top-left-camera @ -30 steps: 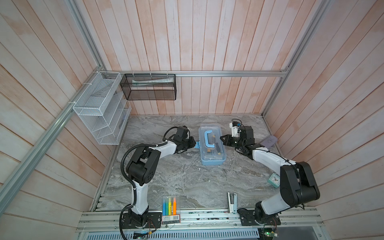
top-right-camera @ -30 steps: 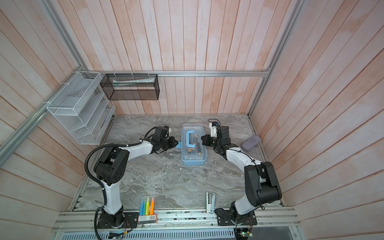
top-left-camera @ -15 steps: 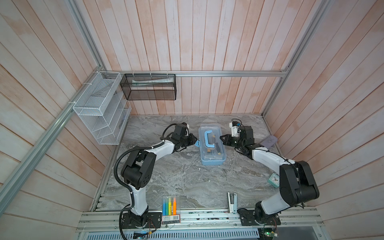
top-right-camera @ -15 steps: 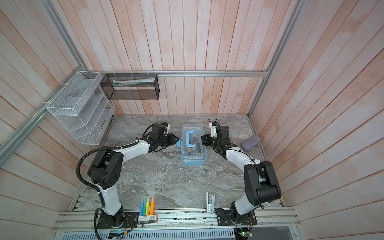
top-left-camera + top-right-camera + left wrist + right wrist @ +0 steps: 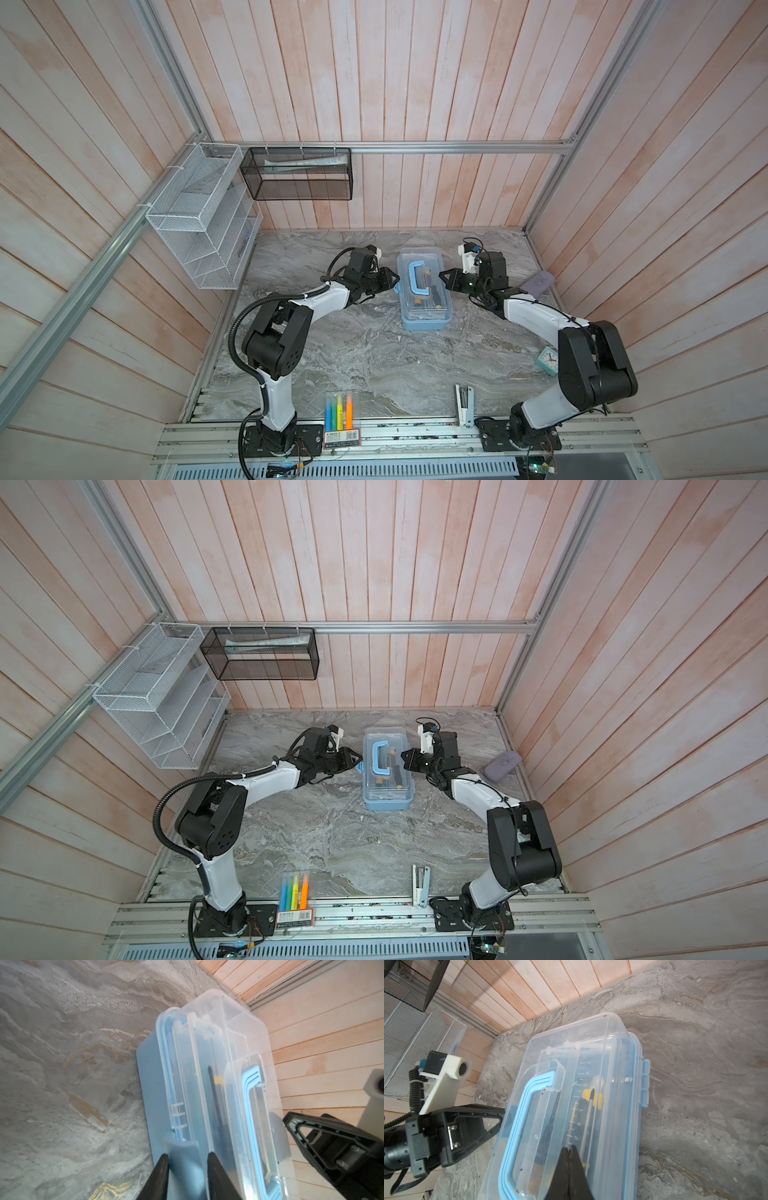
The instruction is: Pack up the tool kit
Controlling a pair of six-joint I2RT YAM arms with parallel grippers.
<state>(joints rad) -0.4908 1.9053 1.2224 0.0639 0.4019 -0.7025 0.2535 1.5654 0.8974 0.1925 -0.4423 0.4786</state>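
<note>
The tool kit (image 5: 424,291) (image 5: 388,771) is a light blue box with its clear lid down and its blue handle (image 5: 527,1105) lying flat on top. Through the lid I see dark tool shafts and a yellow-black tool (image 5: 597,1098). My left gripper (image 5: 394,281) (image 5: 188,1156) is at the box's left side, its two fingers parted on either side of the blue side latch (image 5: 182,1151). My right gripper (image 5: 443,276) (image 5: 570,1148) is shut, with its tips over the clear lid from the right. A second blue latch (image 5: 645,1082) shows on the box's right side.
A pack of coloured highlighters (image 5: 340,409) and a white stapler (image 5: 464,405) lie at the front edge. A teal clock (image 5: 548,359) and a greyish-purple object (image 5: 539,282) sit at the right wall. A white wire rack (image 5: 203,216) and a black mesh basket (image 5: 299,174) hang at the back left.
My left gripper has gone from shut to parted fingers that now sit on both sides of the latch, and its arm has shifted slightly. The right arm and the box have not moved.
</note>
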